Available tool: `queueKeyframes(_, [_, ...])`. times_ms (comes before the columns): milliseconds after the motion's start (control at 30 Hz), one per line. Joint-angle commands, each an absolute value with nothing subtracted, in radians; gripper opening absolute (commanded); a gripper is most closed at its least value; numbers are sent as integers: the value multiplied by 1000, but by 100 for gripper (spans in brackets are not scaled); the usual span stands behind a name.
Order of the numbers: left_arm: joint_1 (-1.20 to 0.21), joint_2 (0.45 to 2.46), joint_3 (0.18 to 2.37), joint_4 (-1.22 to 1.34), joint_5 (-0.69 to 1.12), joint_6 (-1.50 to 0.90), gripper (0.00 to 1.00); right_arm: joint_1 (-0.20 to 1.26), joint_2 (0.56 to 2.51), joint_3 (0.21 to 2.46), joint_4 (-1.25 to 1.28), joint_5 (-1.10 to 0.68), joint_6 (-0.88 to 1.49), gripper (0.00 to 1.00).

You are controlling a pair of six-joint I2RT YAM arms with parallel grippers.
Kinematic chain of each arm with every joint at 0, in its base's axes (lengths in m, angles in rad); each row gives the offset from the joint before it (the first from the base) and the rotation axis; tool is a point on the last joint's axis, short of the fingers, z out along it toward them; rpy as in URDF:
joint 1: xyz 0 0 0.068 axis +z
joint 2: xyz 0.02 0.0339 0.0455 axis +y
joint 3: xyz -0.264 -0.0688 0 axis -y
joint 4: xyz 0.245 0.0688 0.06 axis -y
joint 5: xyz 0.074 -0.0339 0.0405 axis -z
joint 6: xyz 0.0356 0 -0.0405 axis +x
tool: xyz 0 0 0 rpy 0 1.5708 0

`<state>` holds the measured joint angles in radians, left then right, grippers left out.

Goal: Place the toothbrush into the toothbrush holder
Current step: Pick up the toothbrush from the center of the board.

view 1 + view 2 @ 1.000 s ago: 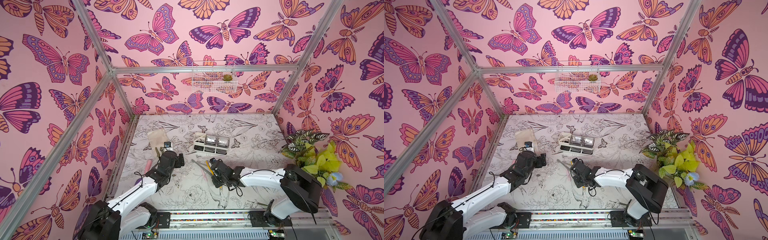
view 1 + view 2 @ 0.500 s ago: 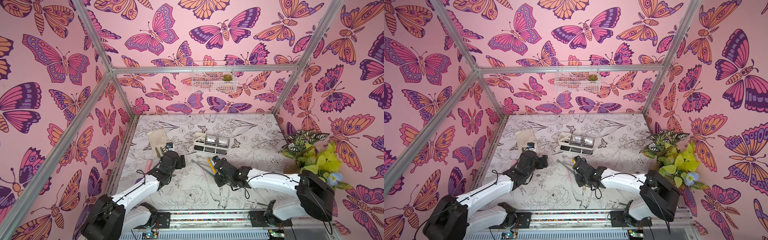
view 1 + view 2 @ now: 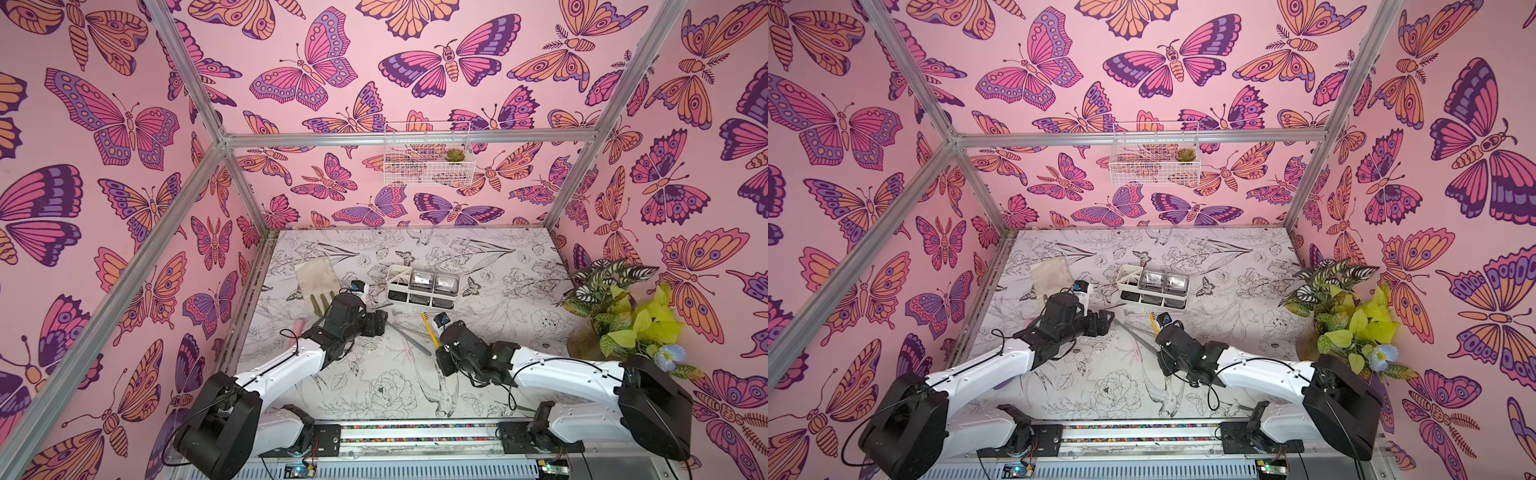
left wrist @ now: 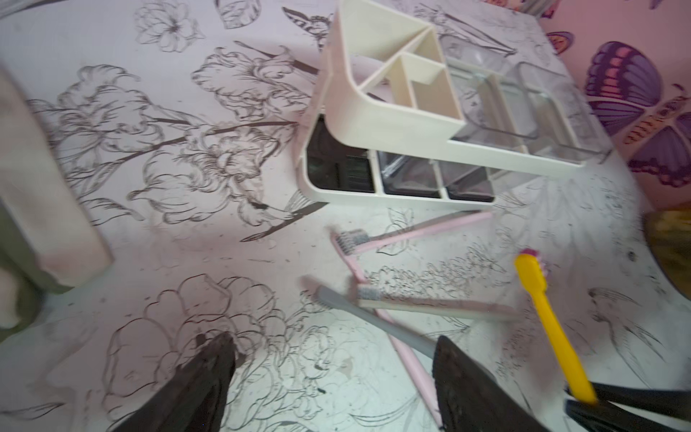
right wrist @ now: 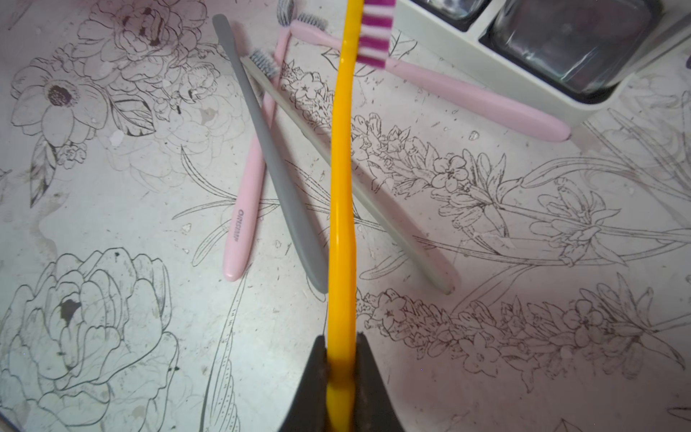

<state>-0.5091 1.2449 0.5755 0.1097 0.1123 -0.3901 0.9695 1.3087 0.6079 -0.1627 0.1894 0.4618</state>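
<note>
Yellow plastic marks the toothbrush (image 5: pixel 342 187), which is clamped at its handle end between the fingers of the right gripper (image 5: pixel 341 348). It is held above the table (image 3: pixel 374 395), with its purple-and-white striped head pointed toward the toothbrush holder (image 3: pixel 399 286). The head is seen just short of the holder, outside every compartment. The holder is stood upright toward the back of the table, its divided slots at one end and two clear square cups (image 3: pixel 422 279) beside them. The left gripper (image 4: pixel 332 348) is held with jaws wide apart and nothing between them. Near it, a grey toothbrush (image 5: pixel 276 161), two pink toothbrushes (image 5: pixel 250 187) and a pale beige toothbrush (image 5: pixel 374 194) are crossed on the table before the holder.
</note>
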Motion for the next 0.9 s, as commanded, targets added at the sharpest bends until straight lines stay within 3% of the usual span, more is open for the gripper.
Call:
queueKeyframes(0, [-510,1232,559,199,304,-370,85,984,1357,659,-122,217,440,0])
queueKeyframes(233, [-545,1226,541,322,472,-359,85,1056,1402,746,-132,341,429,0])
queueKeyframes(667, [-569,1230,538,350,482,-393,85,1147,1327,704,-1,449,433,0])
queueKeyframes(867, [-571,1221,528,361,467,-399,75,1169,1326,697,35,432,428,0])
